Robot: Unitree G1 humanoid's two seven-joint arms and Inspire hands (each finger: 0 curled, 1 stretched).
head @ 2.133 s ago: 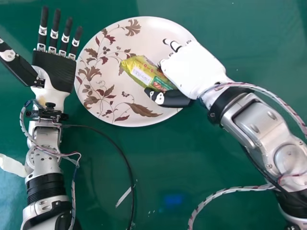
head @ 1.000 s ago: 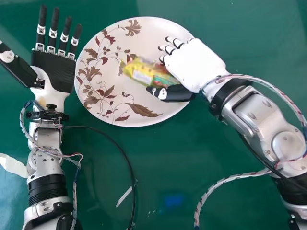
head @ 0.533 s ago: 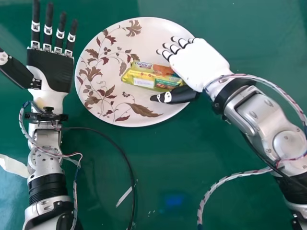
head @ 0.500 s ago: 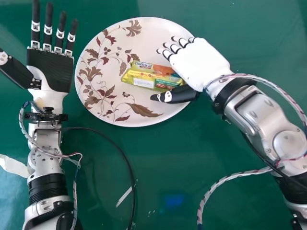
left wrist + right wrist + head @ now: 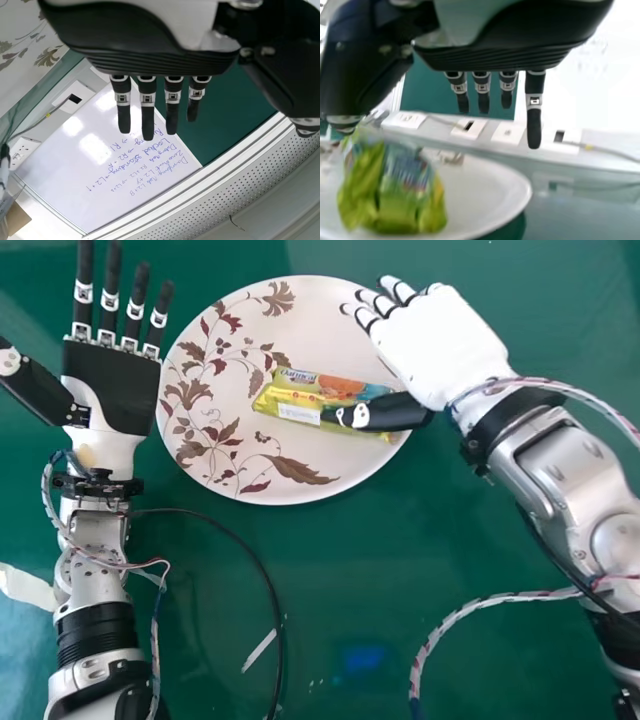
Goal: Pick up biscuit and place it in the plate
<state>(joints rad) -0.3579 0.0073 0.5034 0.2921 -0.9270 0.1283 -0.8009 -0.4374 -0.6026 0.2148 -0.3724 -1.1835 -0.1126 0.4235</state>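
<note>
The yellow and green biscuit packet point(image 5: 305, 398) lies on the patterned white plate point(image 5: 215, 445), right of its middle. Over the plate's right rim is my right hand point(image 5: 435, 345), fingers relaxed and apart from the packet; its black thumb crosses above the packet's right end and hides part of it. In the right wrist view my right hand point(image 5: 533, 115) has straight fingers, with the packet point(image 5: 395, 190) on the plate point(image 5: 490, 192). My left hand point(image 5: 110, 390) is left of the plate, palm up, fingers straight. The left wrist view has my left hand point(image 5: 147, 110) extended as well.
The green table point(image 5: 340, 580) surrounds the plate. A black cable point(image 5: 240, 540) curves beside the left forearm, and a braided cable point(image 5: 450, 625) loops below the right arm. White tape point(image 5: 25, 585) lies at the left edge. Sockets and a whiteboard point(image 5: 90, 165) stand beyond.
The right hand has opened from around the packet and shifted right and toward the far side. The packet has settled flat on the plate. The left hand has moved only slightly.
</note>
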